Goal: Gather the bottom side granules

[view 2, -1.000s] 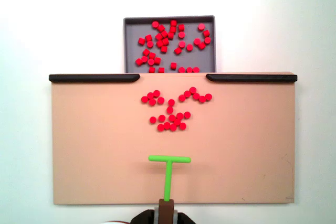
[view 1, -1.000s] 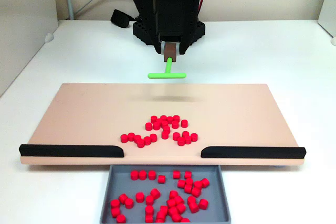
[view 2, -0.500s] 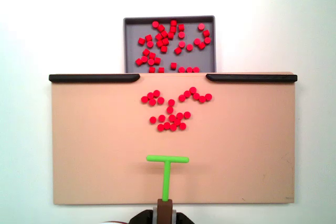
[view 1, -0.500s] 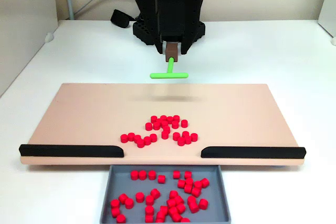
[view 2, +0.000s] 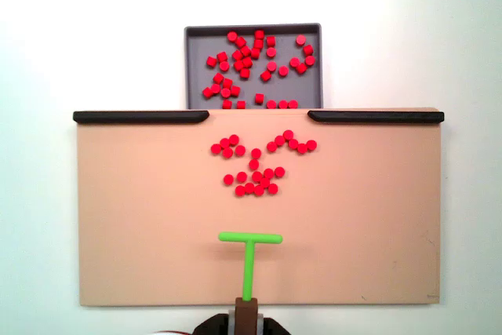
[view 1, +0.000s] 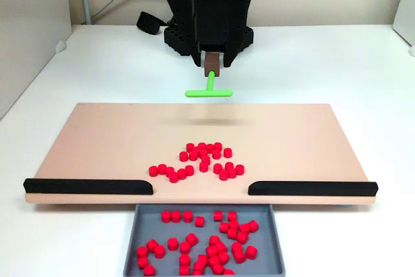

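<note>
Between the earlier pictures and this moment very little has changed. The green T-shaped tool [view 2: 250, 263] has drifted slightly to the left in the overhead-like fixed view and then stopped; its crossbar sits at nearly the same place as half a second ago. The granules [view 2: 257, 164] on the board have not moved at all.

Going from left to right in that view: to the left of the gripper [view 2: 248, 313] the tan board [view 2: 133, 225] is bare, and far ahead on that side lies the left black rail [view 2: 141, 116]. Straight ahead of the gripper the tool's stem reaches out to the crossbar, and beyond the crossbar, well apart from it, lie the loose red granules in two groups, a tighter bunch nearer the tool and a scattered row nearer the rails. Further ahead, past the gap between the rails, the grey tray [view 2: 191, 68] already holds many granules. To the right lies the right black rail [view 2: 375, 116].

The gripper is pinching a brown block that carries the tool's stem, as the front fixed view [view 1: 211, 64] shows; there the tool [view 1: 208, 91] hangs over the tan board near its far edge.

As a judgement, the sweep has not begun; the arm seems only to be lining up behind the granules.
</note>
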Controlling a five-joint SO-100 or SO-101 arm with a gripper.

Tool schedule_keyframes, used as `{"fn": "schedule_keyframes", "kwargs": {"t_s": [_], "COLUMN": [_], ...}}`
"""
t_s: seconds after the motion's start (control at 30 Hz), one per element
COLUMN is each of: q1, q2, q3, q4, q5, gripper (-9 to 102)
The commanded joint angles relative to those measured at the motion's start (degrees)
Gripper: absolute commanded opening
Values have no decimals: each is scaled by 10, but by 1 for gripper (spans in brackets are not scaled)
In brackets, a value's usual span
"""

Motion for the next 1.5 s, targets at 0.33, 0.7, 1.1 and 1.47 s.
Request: {"fn": "schedule_keyframes", "kwargs": {"t_s": [0.33, 0.7, 1.1, 1.47], "q1": [11, 18, 9, 0], "q2": [25, 18, -4, -23], "q3": [-10, -10, 24, 66], "q4": [-1, -1, -27, -89], "q5": [-30, -23, -14, -4], "gripper": [0, 0, 0, 0]}}
